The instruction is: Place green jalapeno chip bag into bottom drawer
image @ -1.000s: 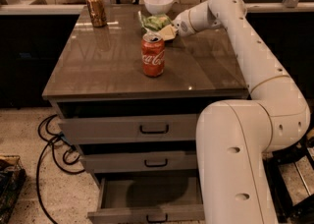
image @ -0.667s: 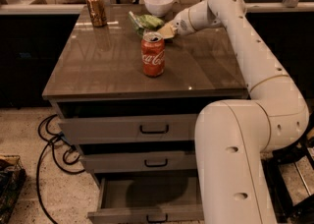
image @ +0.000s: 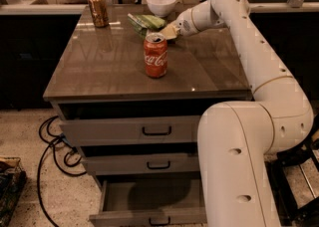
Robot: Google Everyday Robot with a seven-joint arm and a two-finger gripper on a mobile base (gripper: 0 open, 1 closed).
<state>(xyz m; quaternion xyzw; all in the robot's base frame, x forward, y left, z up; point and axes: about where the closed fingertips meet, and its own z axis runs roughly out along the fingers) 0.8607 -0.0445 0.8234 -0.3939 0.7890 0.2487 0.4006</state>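
Observation:
The green jalapeno chip bag [image: 145, 22] lies on the far part of the counter top, behind the red Coca-Cola can [image: 155, 55]. My gripper [image: 168, 31] reaches in from the right and sits at the bag's right end, touching it. The can partly hides the gripper's tip. The bottom drawer [image: 149, 196] is pulled open below the counter, its grey floor bare and its black loop handle [image: 158, 219] at the front edge.
A white bowl [image: 161, 3] stands behind the bag. A brown can [image: 98, 8] stands at the far left of the counter top [image: 99, 66]. Two closed grey drawers [image: 157, 130] sit above the open one. Black cables [image: 55, 146] lie on the floor at left.
The gripper has stayed at the bag's right end. The bag has shifted slightly and now lies a little flatter. The cans and bowl have not moved.

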